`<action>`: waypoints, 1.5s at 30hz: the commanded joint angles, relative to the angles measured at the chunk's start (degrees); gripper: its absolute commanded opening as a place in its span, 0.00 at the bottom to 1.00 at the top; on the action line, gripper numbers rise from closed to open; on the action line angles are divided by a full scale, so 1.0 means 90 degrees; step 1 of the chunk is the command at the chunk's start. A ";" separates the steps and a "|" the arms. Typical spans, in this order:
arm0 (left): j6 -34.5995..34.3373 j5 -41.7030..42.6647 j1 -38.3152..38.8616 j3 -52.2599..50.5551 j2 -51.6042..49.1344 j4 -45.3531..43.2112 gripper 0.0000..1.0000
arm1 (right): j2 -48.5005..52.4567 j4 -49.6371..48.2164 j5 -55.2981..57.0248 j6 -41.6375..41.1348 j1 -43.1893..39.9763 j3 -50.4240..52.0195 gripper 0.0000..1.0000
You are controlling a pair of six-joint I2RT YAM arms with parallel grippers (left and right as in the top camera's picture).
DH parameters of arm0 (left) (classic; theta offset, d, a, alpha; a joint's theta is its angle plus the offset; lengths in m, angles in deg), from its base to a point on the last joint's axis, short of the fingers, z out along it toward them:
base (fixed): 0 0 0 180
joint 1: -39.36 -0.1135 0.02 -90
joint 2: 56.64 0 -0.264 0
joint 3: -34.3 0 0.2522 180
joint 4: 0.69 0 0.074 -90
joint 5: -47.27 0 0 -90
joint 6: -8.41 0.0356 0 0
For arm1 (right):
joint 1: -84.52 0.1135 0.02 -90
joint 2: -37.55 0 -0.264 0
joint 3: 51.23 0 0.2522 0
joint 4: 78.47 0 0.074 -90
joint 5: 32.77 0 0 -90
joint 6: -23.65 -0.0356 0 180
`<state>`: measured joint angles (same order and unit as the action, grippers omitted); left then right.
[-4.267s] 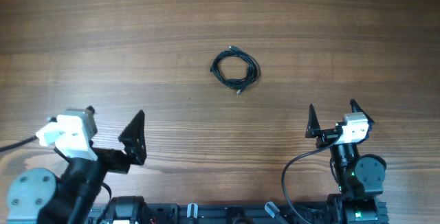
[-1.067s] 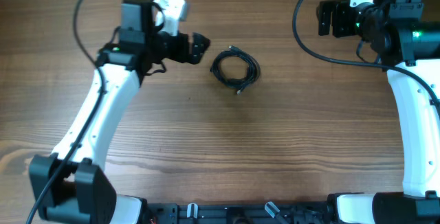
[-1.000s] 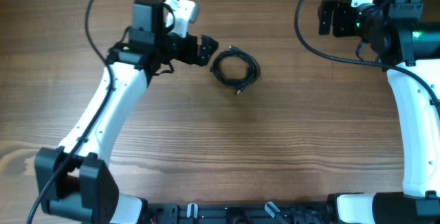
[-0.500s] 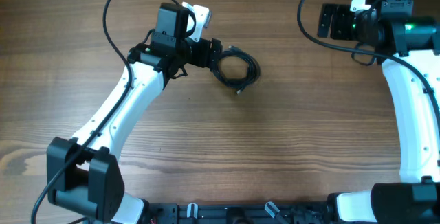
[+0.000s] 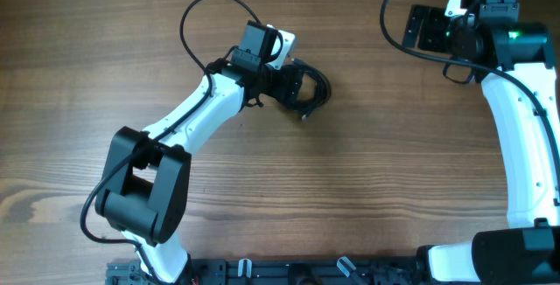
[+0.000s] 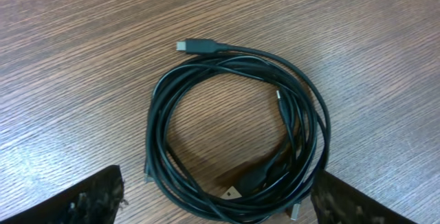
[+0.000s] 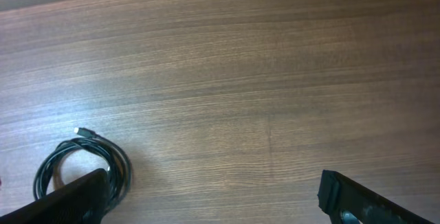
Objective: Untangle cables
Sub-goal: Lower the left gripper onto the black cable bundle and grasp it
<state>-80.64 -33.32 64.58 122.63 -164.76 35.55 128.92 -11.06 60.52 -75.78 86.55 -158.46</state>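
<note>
Several thin dark cables (image 5: 322, 93) lie wound together in one flat, roughly round coil on the wooden desk (image 5: 367, 189). The coil sits nearer the far edge than the near edge and about midway between the left and right edges. The left arm (image 5: 188, 123) reaches diagonally from the near left corner, and the left hand (image 5: 293, 84) sits directly over the left part of the coil, hiding that part in the overhead view. In the left wrist view the cables (image 6: 268, 172) fill the middle of the picture. The left hand (image 6: 223, 207) has its jaws well apart, one finger at each lower corner and the coil lying between them. There is no contact between the lower left finger and the strands; contact between the lower right finger and the strands cannot be determined. A flat plug (image 6: 196, 46) projects from the top of the coil, and further small plug ends lie among the strands on the lower side. The strands overlap closely and the individual cables cannot be counted. The right arm (image 5: 516, 136) stands along the right edge with the right hand (image 5: 426, 27) near the far right corner, well apart from the coil. In the right wrist view the right hand (image 7: 216, 203) has its jaws wide apart with only bare desk between them, and the cables (image 7: 124, 165) appear at the lower left.
</note>
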 commanded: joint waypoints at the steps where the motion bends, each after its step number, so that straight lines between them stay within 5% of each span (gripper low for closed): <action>1: -0.0039 -0.0187 0.0005 0.0085 -0.0119 -0.0051 0.84 | 0.0117 -0.0032 0.0158 -0.0160 -0.0024 0.0044 1.00; 14: -0.0036 -0.0498 0.0002 0.0085 -0.0704 -0.0447 0.85 | 0.0117 -0.0049 0.0153 -0.0087 -0.0024 0.0044 1.00; 17: 0.0010 -0.0556 -0.0100 0.0085 -0.0709 -0.0476 0.67 | 0.0117 -0.0019 0.0085 0.0046 -0.0024 0.0044 1.00; 24: 0.0010 -0.0418 -0.0248 0.0085 -0.0959 -0.0546 0.73 | 0.0117 -0.0034 0.0007 0.0032 -0.0024 0.0044 1.00; 28: -0.0019 -0.0148 -0.0243 0.0085 -0.1122 -0.0641 0.67 | 0.0117 -0.0039 0.0010 0.0032 -0.0024 0.0044 1.00; 33: -0.0019 -0.0146 -0.0243 0.0085 -0.1122 -0.0675 0.35 | 0.0117 -0.0049 0.0010 0.0029 -0.0024 0.0044 1.00; 37: -0.0017 -0.0146 -0.0243 0.0085 -0.1122 -0.0697 0.27 | 0.0117 -0.0034 0.0005 0.0027 -0.0024 0.0044 1.00; 40: -0.0022 -0.0141 -0.0243 0.0085 -0.1122 -0.0758 0.04 | 0.0117 0.0015 0.0007 0.0027 -0.0024 0.0044 1.00; 45: -0.0209 0.0066 -0.0243 0.0117 -0.1120 -0.0879 0.04 | 0.0117 0.0041 0.0010 0.0027 -0.0024 0.0044 1.00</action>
<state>-81.17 -34.30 62.43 122.65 -174.09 28.05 129.23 -10.90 60.71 -76.16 86.55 -158.44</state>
